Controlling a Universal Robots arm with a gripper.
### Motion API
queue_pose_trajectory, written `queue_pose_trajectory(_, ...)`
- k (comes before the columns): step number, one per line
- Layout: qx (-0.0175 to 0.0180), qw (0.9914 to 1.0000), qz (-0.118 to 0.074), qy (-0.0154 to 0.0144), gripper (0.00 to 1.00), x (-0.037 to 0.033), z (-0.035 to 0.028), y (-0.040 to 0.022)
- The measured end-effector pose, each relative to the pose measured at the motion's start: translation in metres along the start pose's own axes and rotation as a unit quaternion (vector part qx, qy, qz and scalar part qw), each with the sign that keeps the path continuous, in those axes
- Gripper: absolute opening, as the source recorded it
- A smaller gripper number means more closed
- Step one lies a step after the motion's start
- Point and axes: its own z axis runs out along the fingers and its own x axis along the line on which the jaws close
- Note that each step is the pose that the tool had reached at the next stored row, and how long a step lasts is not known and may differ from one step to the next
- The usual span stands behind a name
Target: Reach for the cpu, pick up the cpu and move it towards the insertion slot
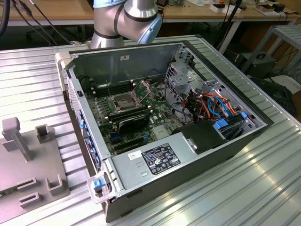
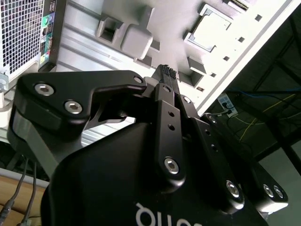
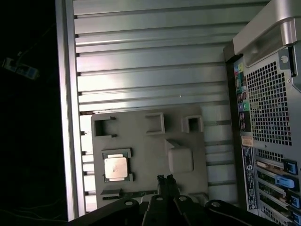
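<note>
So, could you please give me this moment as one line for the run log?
phase: reach | cpu: lying in grey fixture | gripper: shut, empty, apart from cpu | insertion slot: no cpu in it

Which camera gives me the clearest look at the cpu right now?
The first wrist view: the cpu lies face-on in its pocket on the grey holder plate, unobstructed. The second wrist view shows it obliquely, past the gripper; the exterior view shows part of the holder plate.
</note>
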Motion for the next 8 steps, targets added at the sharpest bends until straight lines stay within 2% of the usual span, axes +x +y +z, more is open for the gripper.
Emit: queue_pose_trajectory(8,-0.0001,1.00000,-0.002,0.0001,0.11,0.0123,-0.0004,-0.0064)
